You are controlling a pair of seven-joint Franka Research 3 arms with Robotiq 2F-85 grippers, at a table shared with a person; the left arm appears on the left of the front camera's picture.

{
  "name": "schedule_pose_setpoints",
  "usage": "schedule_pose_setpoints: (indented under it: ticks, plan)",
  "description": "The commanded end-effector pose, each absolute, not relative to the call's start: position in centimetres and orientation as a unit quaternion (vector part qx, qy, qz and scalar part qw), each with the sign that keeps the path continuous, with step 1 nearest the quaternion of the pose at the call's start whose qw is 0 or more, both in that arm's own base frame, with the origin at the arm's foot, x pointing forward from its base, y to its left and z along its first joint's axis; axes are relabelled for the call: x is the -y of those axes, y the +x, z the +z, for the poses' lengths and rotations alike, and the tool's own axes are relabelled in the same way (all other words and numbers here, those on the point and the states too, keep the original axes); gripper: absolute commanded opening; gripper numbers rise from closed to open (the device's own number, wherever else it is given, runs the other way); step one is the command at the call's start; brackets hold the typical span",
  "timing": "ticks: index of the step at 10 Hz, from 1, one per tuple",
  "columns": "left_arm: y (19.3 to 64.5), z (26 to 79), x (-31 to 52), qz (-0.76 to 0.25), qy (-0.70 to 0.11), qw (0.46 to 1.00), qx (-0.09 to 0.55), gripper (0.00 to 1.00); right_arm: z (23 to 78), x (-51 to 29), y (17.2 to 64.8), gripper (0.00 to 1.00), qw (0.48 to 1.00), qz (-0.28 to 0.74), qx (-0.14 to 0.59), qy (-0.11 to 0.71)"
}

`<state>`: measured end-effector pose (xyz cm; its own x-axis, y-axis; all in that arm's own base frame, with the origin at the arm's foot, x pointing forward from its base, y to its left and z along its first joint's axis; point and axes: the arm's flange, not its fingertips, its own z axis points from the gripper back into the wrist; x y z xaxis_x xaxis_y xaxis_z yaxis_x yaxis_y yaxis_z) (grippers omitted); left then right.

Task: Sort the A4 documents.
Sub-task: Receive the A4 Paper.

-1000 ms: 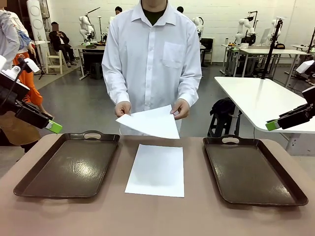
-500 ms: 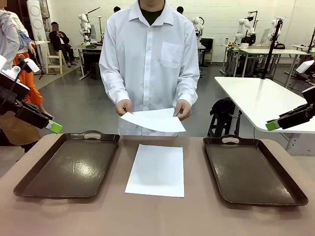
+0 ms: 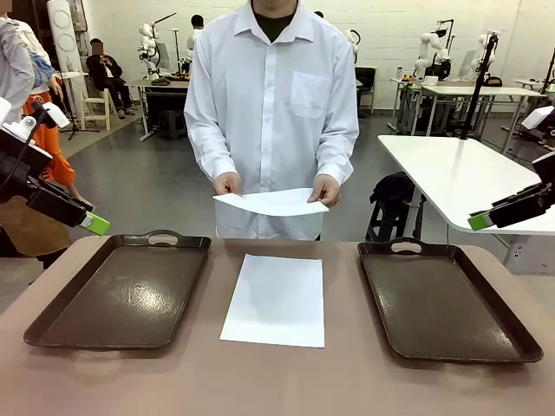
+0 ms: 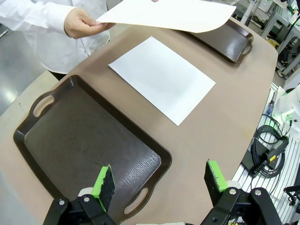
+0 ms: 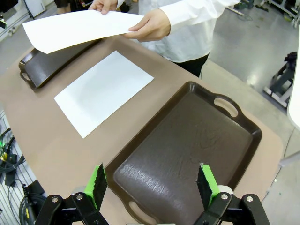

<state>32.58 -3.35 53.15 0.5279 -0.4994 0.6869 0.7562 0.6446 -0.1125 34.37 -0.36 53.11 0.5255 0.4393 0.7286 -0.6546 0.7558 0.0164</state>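
White held sheet, centre frame, has levelled out in the grasp of the person. The table sheet lies between the left tray and the right tray, so sorting looks barely begun.

Left wrist view: the left gripper is spread at the bottom edge.

Right wrist view: the right gripper is likewise spread.

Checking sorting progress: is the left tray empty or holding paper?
Empty: the left tray is bare inside; one sheet lies beside it on the table.

A big open lab hall: grey floor, white walls, far white tabletops carrying equipment stands, and coiled cables beside the near brown tabletop.
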Motion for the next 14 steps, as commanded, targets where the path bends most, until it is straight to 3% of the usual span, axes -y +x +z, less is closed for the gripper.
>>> schedule_pose_setpoints:
  ticks: [1, 14]
  plan:
    - [32.63, 53.08, 3.27, -0.377, -0.202, 0.847, 0.316, 1.0, 53.09, 0.38, 34.39, 1.0, 0.861, 0.318, 0.37, 0.148]
    - [32.63, 53.08, 3.27, -0.377, -0.202, 0.847, 0.316, 1.0, 53.09, 0.38, 34.39, 1.0, 0.861, 0.318, 0.37, 0.148]
